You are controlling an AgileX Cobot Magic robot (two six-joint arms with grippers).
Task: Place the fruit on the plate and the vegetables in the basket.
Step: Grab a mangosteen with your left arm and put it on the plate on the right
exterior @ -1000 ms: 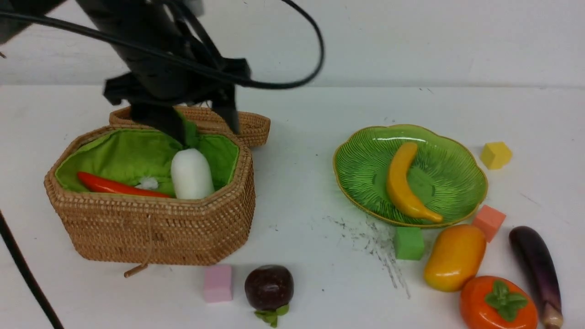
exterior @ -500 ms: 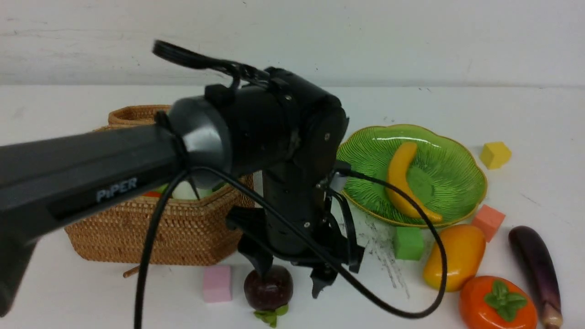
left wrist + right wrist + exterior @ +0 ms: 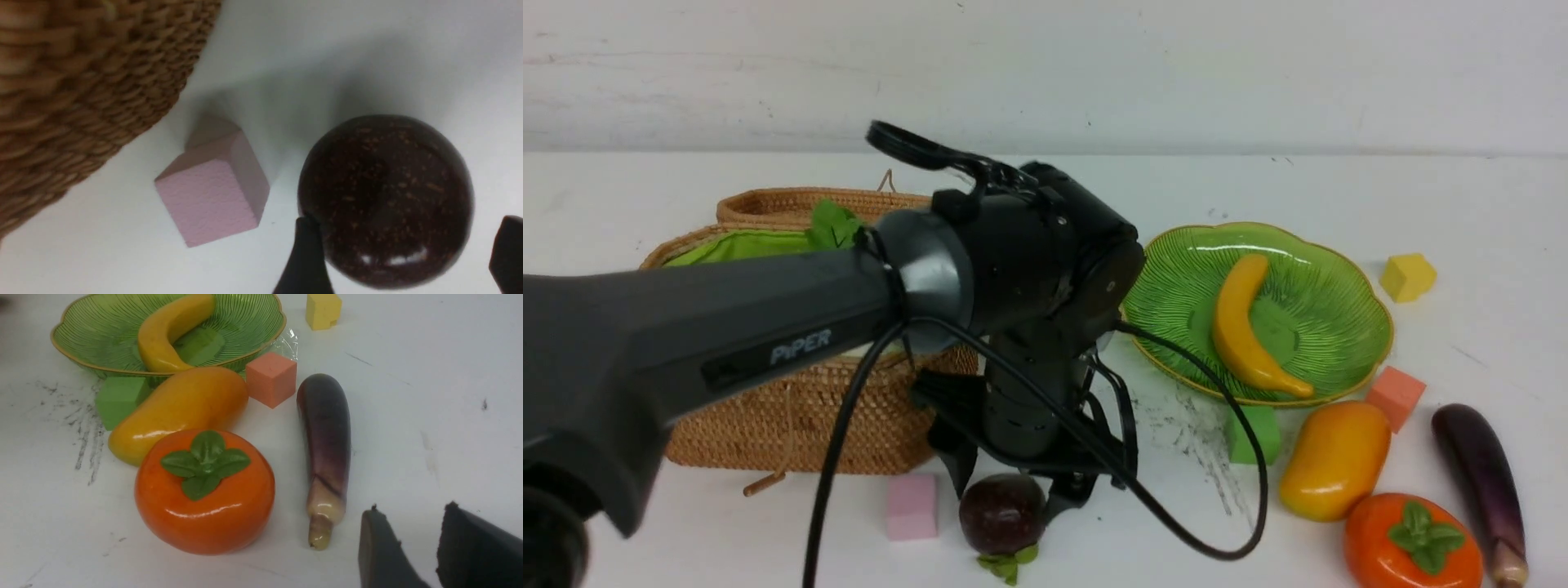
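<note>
The dark purple mangosteen [image 3: 1002, 516] sits on the table in front of the basket [image 3: 849, 416]. My left gripper [image 3: 1010, 490] is open and straddles it: one finger [image 3: 304, 253] touches its side, the other [image 3: 506, 253] stands apart. The banana [image 3: 1245, 327] lies on the green plate [image 3: 1331, 269]. Mango [image 3: 1335, 461], persimmon [image 3: 1413, 543] and eggplant [image 3: 1482, 482] lie on the table in front of the plate. A green radish leaf [image 3: 833, 224] shows in the basket; my arm hides the rest. My right gripper [image 3: 412, 512] is open and empty beside the eggplant's stem [image 3: 320, 535].
A pink cube [image 3: 912, 506] sits just left of the mangosteen. Green [image 3: 1258, 433], orange [image 3: 1396, 396] and yellow [image 3: 1409, 276] cubes lie around the plate. My left arm [image 3: 727, 343] crosses in front of the basket, its cable [image 3: 1241, 523] looping toward the mango.
My left arm left the basket and swung down to the front of the table. Its open fingers have dropped lower and now sit either side of the mangosteen.
</note>
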